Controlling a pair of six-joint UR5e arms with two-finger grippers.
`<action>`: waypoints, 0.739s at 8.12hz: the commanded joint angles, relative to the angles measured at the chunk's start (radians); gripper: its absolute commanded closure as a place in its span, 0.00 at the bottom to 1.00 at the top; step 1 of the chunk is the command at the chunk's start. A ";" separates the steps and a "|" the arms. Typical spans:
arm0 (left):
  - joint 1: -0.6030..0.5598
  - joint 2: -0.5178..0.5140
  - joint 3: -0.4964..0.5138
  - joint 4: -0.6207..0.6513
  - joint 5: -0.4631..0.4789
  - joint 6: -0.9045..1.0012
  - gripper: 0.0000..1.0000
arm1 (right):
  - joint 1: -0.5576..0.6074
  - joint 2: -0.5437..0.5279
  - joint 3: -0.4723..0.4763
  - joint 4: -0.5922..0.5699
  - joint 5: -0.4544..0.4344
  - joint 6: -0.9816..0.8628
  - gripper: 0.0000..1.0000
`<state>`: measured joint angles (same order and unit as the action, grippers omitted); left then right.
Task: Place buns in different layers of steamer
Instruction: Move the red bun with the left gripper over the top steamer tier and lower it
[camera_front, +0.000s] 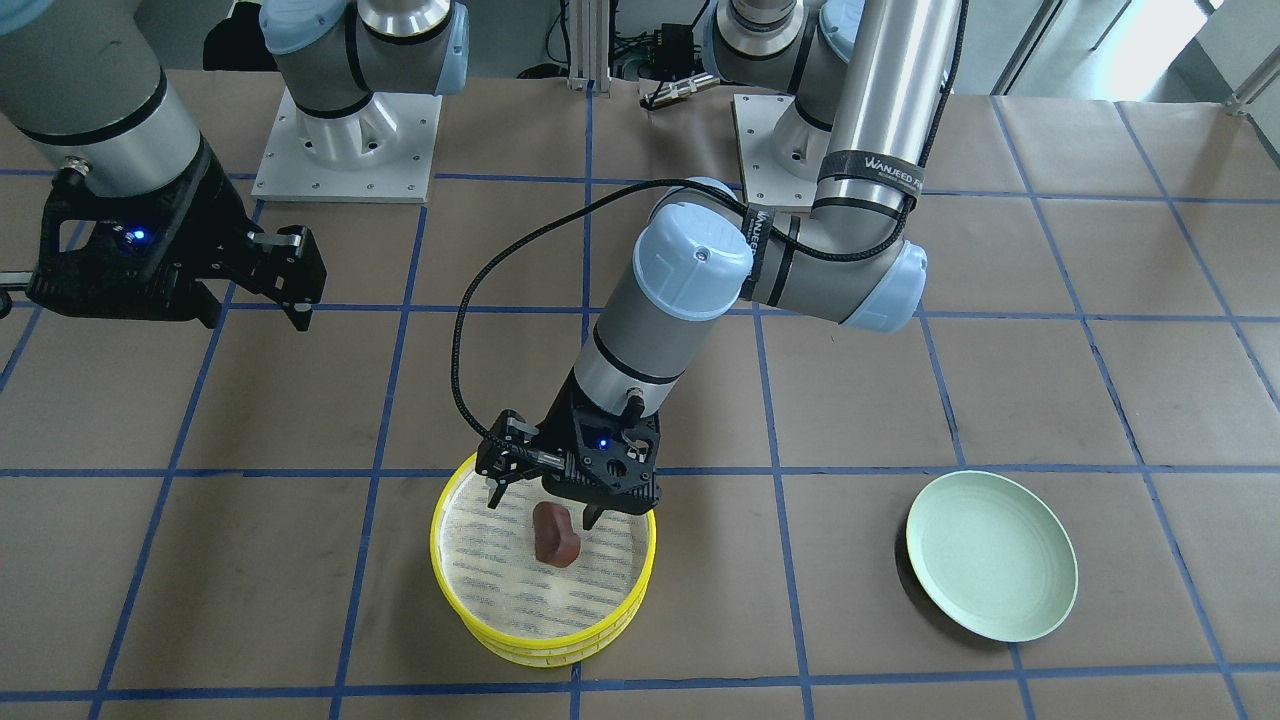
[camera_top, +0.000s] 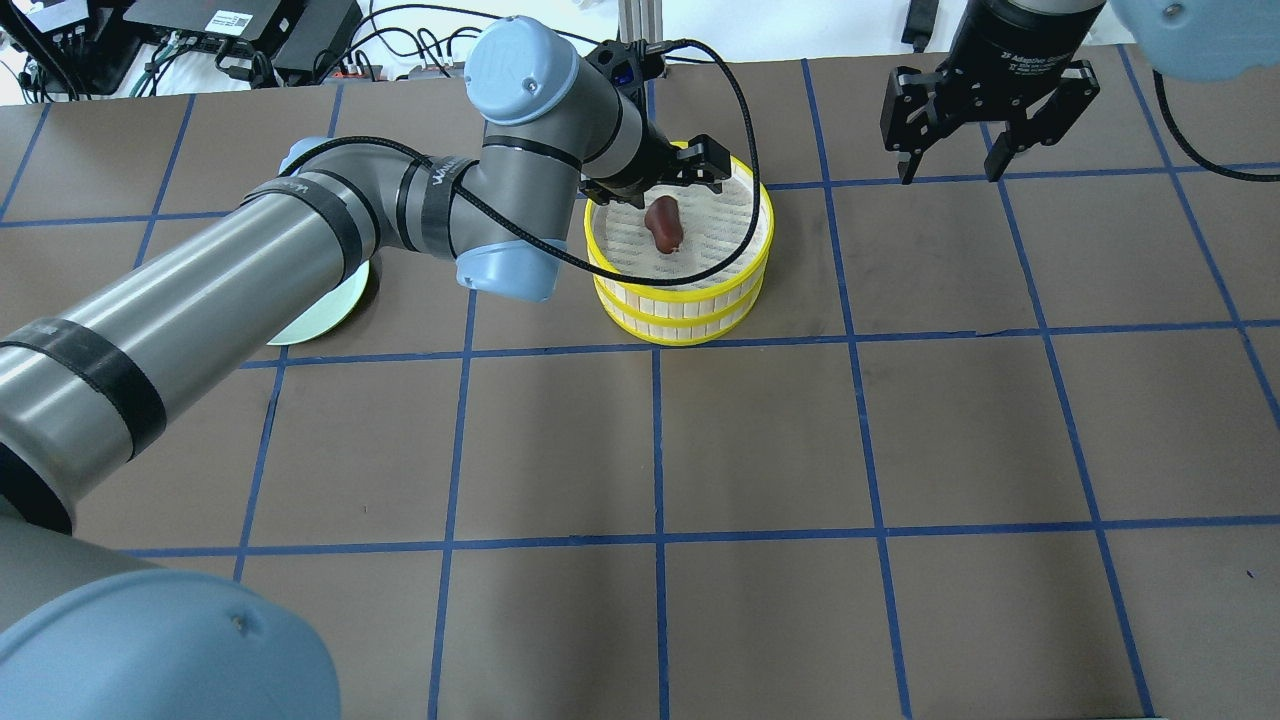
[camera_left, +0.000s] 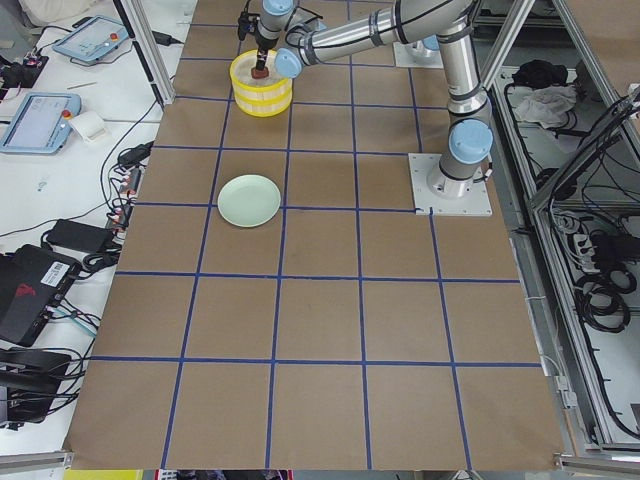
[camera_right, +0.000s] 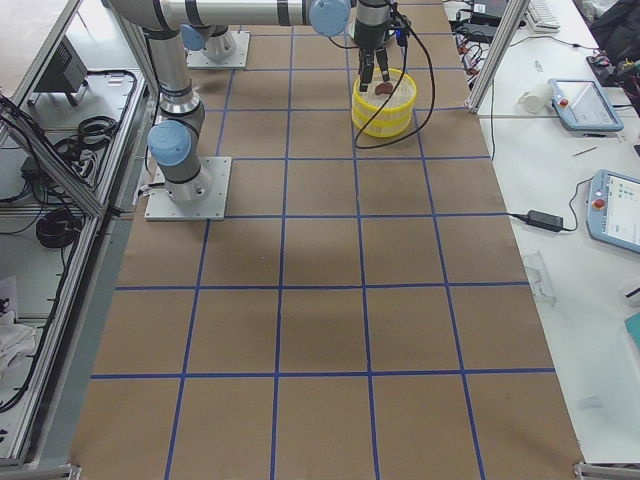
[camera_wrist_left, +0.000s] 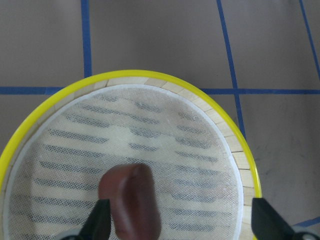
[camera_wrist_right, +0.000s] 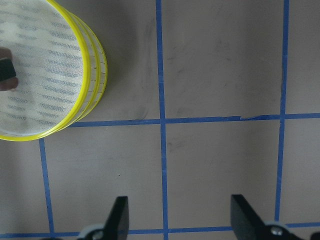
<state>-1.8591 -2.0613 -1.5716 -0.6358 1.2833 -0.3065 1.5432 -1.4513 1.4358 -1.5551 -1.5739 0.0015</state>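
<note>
Front view: the left arm (camera_front: 660, 300) bends at the elbow and points the left gripper (camera_front: 541, 512) down over the stacked trays (camera_front: 440, 560). Its fingers are spread and grasp nothing. The brown bun (camera_front: 556, 537) lies on the top tray's mesh

Overhead: the right gripper (camera_top: 950, 172) hangs spread and unloaded above bare table (camera_top: 760, 450), well apart from the trays

Left wrist view: the smooth oblong bun lies just beside one finger (camera_wrist_left: 100, 222), with wide room to the other

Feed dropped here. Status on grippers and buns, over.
Left gripper open over top tray, straddling brown bun on mesh. Right gripper open, off to the side. Cream bun not visible. Nothing in the way.
</note>
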 joint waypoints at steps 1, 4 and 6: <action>0.003 0.019 0.002 -0.063 0.014 0.000 0.00 | 0.000 0.002 0.001 0.000 0.000 0.000 0.25; 0.026 0.079 -0.001 -0.246 0.191 0.000 0.00 | 0.000 0.003 0.003 -0.003 0.000 0.002 0.25; 0.108 0.178 -0.001 -0.379 0.195 0.001 0.00 | 0.000 0.002 0.003 -0.003 0.003 0.000 0.25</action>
<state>-1.8176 -1.9679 -1.5723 -0.8898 1.4659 -0.3068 1.5432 -1.4491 1.4388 -1.5575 -1.5736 0.0023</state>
